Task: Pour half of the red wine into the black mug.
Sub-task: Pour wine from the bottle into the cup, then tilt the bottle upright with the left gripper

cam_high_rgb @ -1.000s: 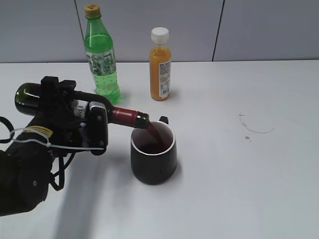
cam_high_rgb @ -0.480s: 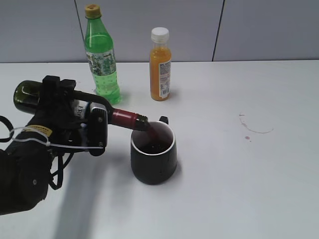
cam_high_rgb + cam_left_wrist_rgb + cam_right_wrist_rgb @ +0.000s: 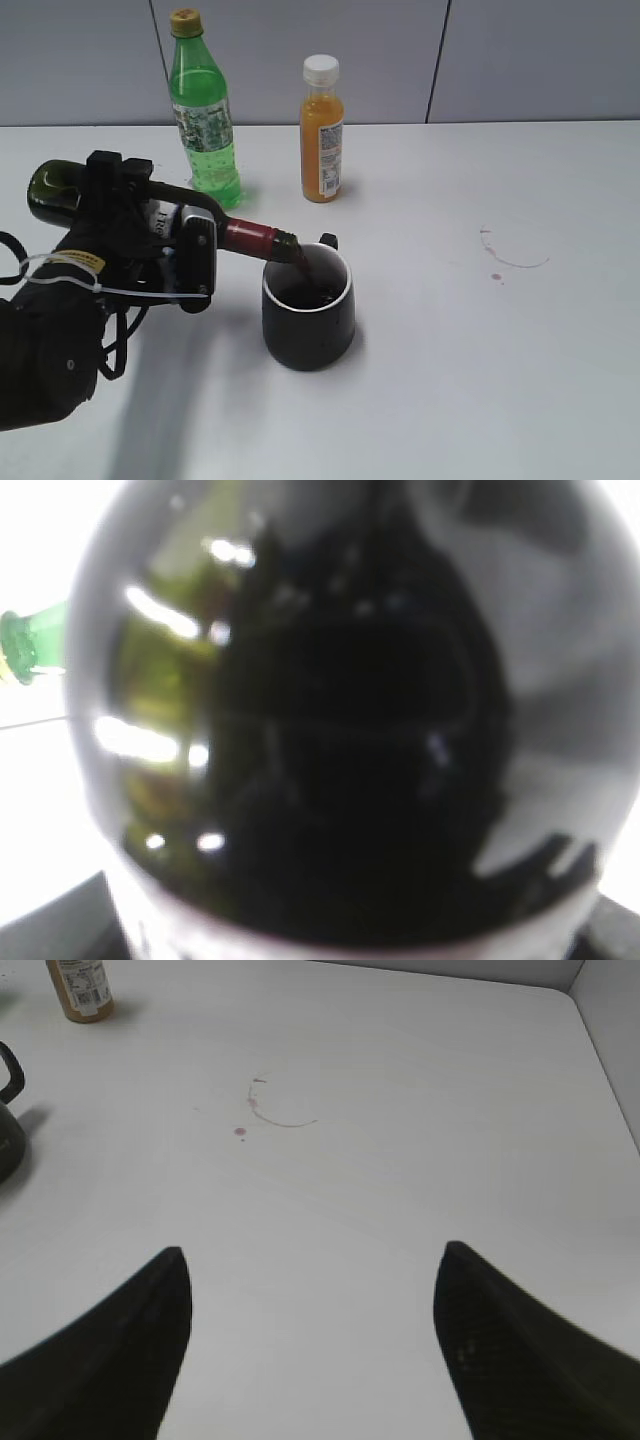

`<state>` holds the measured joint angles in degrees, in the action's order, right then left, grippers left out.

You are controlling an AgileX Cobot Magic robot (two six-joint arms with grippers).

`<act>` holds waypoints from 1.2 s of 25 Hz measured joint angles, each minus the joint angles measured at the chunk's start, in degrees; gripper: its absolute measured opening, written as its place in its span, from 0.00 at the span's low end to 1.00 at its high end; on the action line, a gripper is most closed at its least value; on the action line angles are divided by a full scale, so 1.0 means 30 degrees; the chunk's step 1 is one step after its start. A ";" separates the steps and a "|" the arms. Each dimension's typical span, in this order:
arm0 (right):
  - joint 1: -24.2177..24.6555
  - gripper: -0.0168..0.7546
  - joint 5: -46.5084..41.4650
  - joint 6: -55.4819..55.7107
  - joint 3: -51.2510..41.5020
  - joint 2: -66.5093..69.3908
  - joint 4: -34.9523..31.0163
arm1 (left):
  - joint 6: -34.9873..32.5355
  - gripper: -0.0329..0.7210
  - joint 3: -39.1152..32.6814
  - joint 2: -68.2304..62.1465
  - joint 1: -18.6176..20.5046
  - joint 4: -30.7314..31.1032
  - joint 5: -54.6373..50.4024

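White tabletop backed by grey wall panels. At left, the left gripper is clamped around the red wine bottle, tipped almost level, mouth over the rim of the black mug, which stands mid-table. Compared with a second earlier, the pouring stream looks thinner. The right gripper hangs with fingers spread wide, holding nothing, above bare table.

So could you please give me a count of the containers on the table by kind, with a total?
Bottles: 3, namely the wine bottle held by the left gripper, the green bottle and the juice bottle.
Mugs: 1, the black mug.
Total: 4.
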<state>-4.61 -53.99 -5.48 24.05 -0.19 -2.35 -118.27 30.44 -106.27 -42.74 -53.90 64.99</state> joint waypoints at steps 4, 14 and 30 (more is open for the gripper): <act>0.0000 0.77 0.0000 0.0000 0.0000 0.0000 0.0000 | -0.0037 0.75 0.0018 0.0000 0.0000 0.0000 0.0000; 0.0000 0.76 0.0000 0.0000 0.0000 0.0000 0.0000 | -0.0232 0.75 0.0018 0.0000 0.0000 0.0000 0.0000; 0.0000 0.76 0.0000 0.0000 0.0000 0.0000 0.0000 | -0.0471 0.75 0.0018 0.0000 0.0000 0.0000 0.0130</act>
<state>-4.61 -53.99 -5.48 24.05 -0.19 -2.35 -119.68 30.49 -106.27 -42.74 -53.90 65.38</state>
